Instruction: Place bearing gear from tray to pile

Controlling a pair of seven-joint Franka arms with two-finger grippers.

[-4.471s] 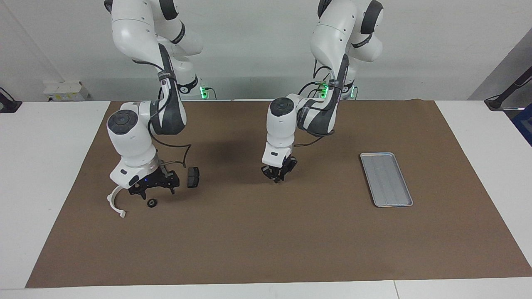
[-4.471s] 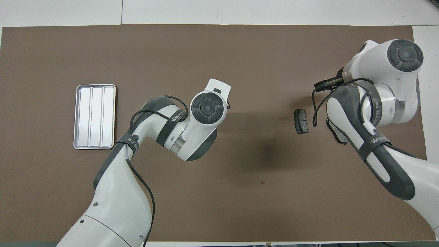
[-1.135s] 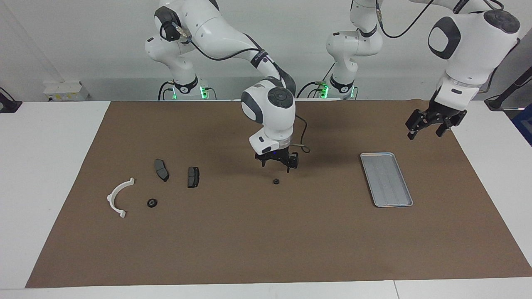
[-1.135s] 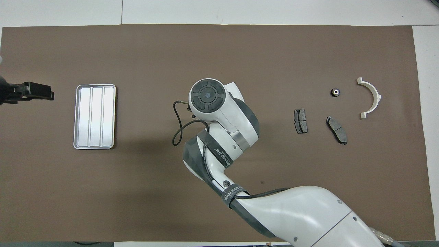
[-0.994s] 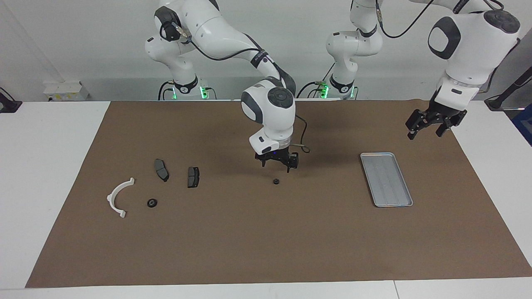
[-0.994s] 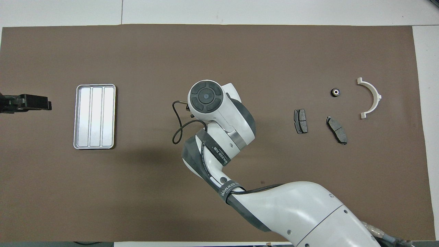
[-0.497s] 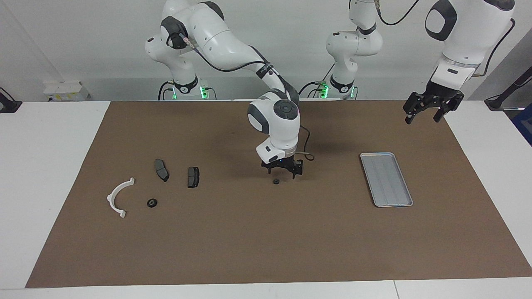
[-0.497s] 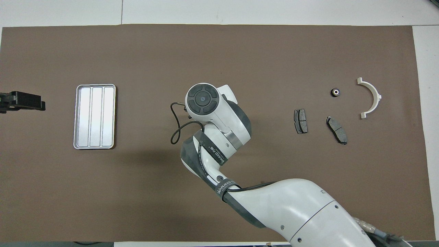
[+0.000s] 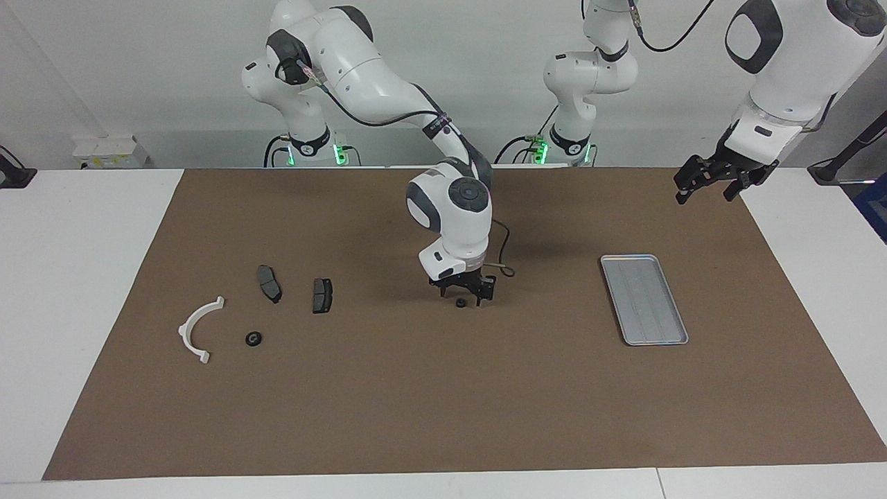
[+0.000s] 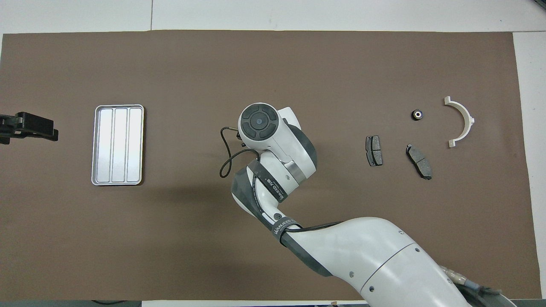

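Note:
A small black bearing gear (image 9: 460,303) lies on the brown mat at mid-table; in the overhead view the right arm hides it. My right gripper (image 9: 461,298) is open and down at the mat, one finger on each side of this gear. The silver ribbed tray (image 9: 644,298) (image 10: 118,145) is empty, toward the left arm's end. The pile is toward the right arm's end: a white arc (image 9: 197,329) (image 10: 463,119), two brake pads (image 9: 269,283) (image 9: 321,294) and a second bearing gear (image 9: 253,339) (image 10: 416,114). My left gripper (image 9: 703,196) (image 10: 53,128) is open, empty and raised.
The brown mat (image 9: 443,416) covers most of the white table. The right arm's wrist and cable (image 10: 224,157) hang over mid-table. The left gripper is in the air over the mat's edge at the left arm's end, beside the tray.
The left arm left a gear at mid-table and rose to its end of the table. The right gripper came over from the pile, dropped to the mat and now straddles that gear.

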